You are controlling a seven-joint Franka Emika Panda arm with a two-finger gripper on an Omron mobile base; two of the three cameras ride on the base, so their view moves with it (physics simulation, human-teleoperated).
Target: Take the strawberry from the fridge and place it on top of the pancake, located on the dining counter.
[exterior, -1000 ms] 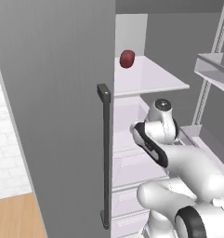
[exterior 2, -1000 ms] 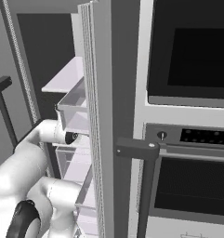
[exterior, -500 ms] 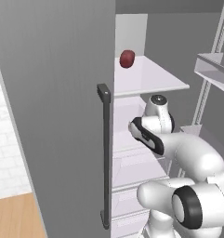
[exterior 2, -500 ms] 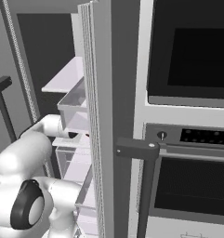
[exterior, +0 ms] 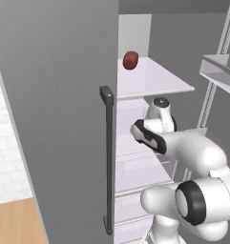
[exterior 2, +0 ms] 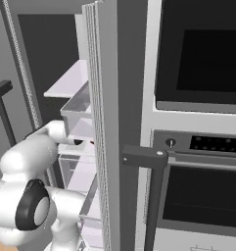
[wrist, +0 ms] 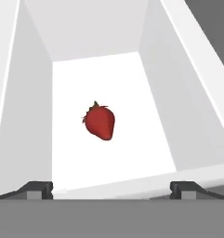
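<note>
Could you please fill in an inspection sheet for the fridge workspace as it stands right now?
Surface: white floor of a fridge compartment, walled on three sides.
Job's things: strawberry lies alone on that floor, untouched; fridge stands open, with its white shelf showing.
Clutter: a dark red round fruit sits on the upper shelf; a clear door bin holds nothing visible.
Grippers: gripper open, fingertips wide apart, short of the strawberry, aimed at it.
Cables: nothing seen.
Surroundings: built-in oven with a light silver bar handle, right of the fridge; wood floor at lower left.
</note>
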